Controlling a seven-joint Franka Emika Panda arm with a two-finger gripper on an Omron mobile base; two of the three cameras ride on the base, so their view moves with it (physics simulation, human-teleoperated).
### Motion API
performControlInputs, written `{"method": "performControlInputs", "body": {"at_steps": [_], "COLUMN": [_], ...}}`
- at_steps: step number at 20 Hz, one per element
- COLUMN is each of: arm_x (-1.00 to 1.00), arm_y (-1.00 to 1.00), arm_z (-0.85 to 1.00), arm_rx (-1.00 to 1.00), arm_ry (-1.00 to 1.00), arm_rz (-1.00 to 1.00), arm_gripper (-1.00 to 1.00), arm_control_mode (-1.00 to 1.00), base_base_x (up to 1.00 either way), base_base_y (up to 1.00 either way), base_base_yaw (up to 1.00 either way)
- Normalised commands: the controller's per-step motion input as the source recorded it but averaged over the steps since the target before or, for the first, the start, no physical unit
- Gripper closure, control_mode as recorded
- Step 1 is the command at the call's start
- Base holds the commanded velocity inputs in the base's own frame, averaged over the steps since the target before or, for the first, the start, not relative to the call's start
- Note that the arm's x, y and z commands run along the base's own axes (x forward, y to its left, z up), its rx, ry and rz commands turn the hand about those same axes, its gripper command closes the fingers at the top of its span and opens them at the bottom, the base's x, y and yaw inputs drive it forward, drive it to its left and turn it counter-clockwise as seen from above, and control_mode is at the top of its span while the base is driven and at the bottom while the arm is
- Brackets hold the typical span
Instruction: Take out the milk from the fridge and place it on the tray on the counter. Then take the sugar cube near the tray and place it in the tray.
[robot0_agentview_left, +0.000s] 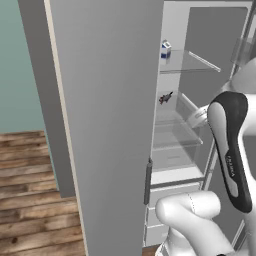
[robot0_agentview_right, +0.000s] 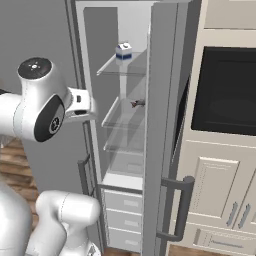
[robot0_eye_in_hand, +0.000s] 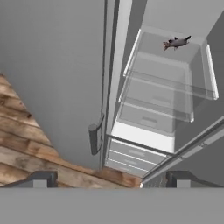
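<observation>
fridge (robot0_agentview_left: 105, 125) top, bottom cut off by edges

White rounded arm links (robot0_agentview_left: 195, 220) are seen, joined by dark glossy joint covers (robot0_agentview_left: 231, 150) with small pale lettering; a dark round cap (robot0_agentview_right: 35, 66) is dotted with screws. Two small dark finger tips (robot0_eye_in_hand: 40, 179).

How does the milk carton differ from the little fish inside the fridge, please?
The milk stands upright on the top glass shelf, while the fish lies flat on the shelf below. The milk is white with a blue band; the fish is grey with reddish touches. The milk is boxy with a gabled top; the fish is slim and elongated. Both sit untouched inside the open fridge.
</observation>
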Motion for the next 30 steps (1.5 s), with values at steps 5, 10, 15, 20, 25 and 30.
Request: {"method": "performControlInputs", "body": {"at_steps": [5,10,15,20,25,30], "arm_x": [0.14,0.49,0.48,0.36,0.25,0.17], "arm_y": [-0.01,-0.03,-0.02,0.0,-0.05,-0.09], "arm_z": [0.22,0.0,0.02,0.33,0.32,0.23], "arm_rx": [0.0,0.0,0.0,0.0,0.0,0.0], "arm_ry": [-0.13,-0.11,-0.05,-0.02,0.0,-0.12], "arm_rz": [0.04,0.01,0.0,0.0,0.02,0.06], "arm_gripper": [-1.0,-1.0,-1.0,-1.0,-1.0,-1.0], "arm_control_mode": [-1.0,-1.0,-1.0,-1.0,-1.0,-1.0], "base_base_x": [0.0,0.0,0.0,0.0,0.0,0.0], "base_base_y": [0.0,0.0,0.0,0.0,0.0,0.0], "base_base_yaw": [0.0,0.0,0.0,0.0,0.0,0.0]}}
